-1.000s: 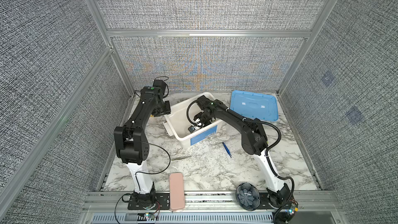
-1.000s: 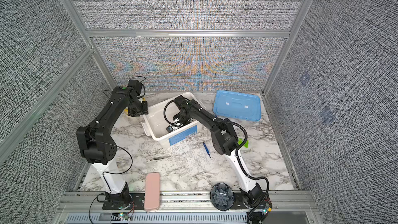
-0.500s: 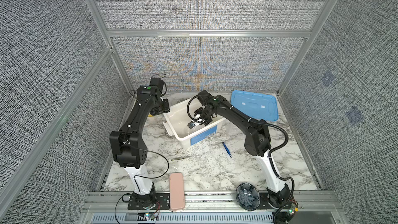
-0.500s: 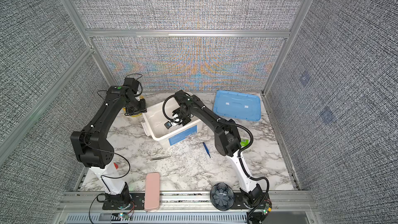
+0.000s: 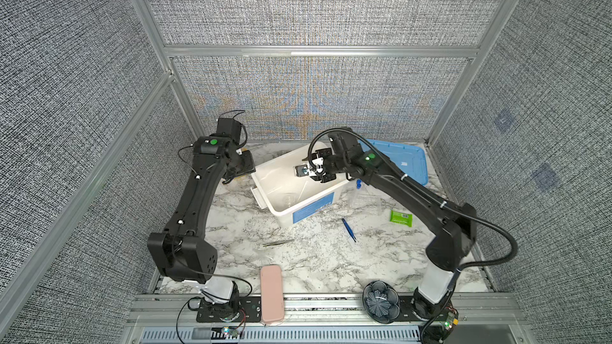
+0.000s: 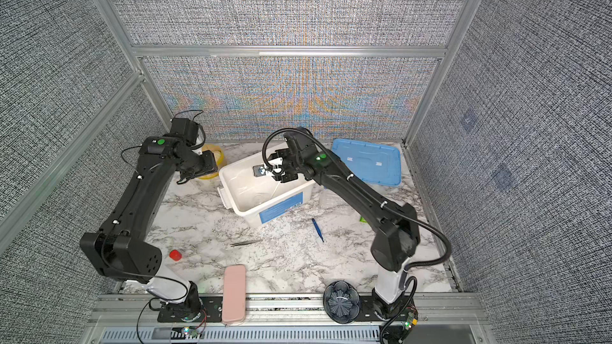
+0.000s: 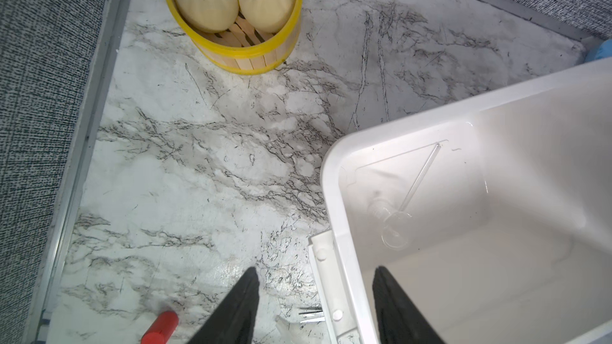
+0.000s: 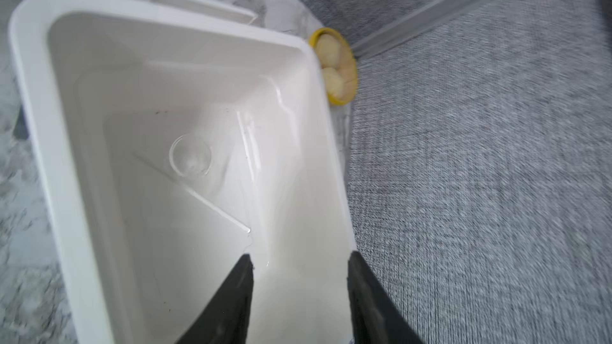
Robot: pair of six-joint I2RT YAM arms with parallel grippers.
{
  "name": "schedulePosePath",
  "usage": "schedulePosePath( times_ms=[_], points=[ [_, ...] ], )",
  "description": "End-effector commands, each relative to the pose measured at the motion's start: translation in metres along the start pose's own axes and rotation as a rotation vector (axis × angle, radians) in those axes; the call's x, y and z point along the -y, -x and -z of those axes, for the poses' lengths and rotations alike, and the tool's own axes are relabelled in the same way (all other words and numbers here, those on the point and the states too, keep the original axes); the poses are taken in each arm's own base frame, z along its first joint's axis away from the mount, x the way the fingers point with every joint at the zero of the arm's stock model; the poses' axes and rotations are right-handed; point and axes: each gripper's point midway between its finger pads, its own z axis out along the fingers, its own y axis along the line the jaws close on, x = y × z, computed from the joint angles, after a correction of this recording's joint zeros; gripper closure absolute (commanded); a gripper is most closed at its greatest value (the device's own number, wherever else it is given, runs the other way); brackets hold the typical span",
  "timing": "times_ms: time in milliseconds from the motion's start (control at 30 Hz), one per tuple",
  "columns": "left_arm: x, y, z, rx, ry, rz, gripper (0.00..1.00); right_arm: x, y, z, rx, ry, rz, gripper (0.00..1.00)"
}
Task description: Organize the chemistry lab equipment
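The little glass vessel [image 7: 392, 229] lies on the floor of the white bin [image 5: 284, 221], toward its six o'clock wall, counting twelve at the back wall in both top views. A thin rod [image 7: 422, 177] lies beside it, one end close to the vessel.

The right gripper [image 8: 299, 256] hangs over the bin's inside toward two o'clock, its jaws apart with nothing between them. The left gripper [image 7: 316, 271] is at the bin's ten o'clock corner. Its jaws are apart too and empty, both fingers outside the wall, high above the table. They do not touch the wall.

On the marble table [image 5: 314, 259], the clear rack [image 5: 364, 200] stands at three o'clock from the bin. Blue-capped tubes [image 5: 358, 184] show at its rear edge. The blue tweezers [image 5: 348, 229] lie at four and the grey tweezers [image 5: 278, 243] at six.

Farther out, a blue lid [image 5: 397, 163] lies between two and three. A yellow basket [image 6: 215, 160] of buns sits at ten. A pink case [image 5: 271, 292] lies at six on the front edge.
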Motion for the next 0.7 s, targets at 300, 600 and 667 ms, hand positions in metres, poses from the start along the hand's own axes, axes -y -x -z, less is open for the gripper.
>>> schedulePosePath(
  times_ms=[300, 600, 667],
  points=[
    [-0.019, -0.043, 0.032, 0.146, -0.057, 0.043, 0.38, 0.002, -0.082, 0.147, -0.147, -0.597, -1.28, 0.14],
    [-0.016, -0.079, 0.018, 0.092, -0.138, 0.093, 0.35, -0.077, -0.159, 0.158, -0.322, -0.381, -1.926, 0.16],
    [-0.016, -0.084, 0.015, 0.088, -0.147, 0.1, 0.35, -0.081, -0.163, 0.145, -0.299, -0.296, -1.994, 0.18]
  ],
)
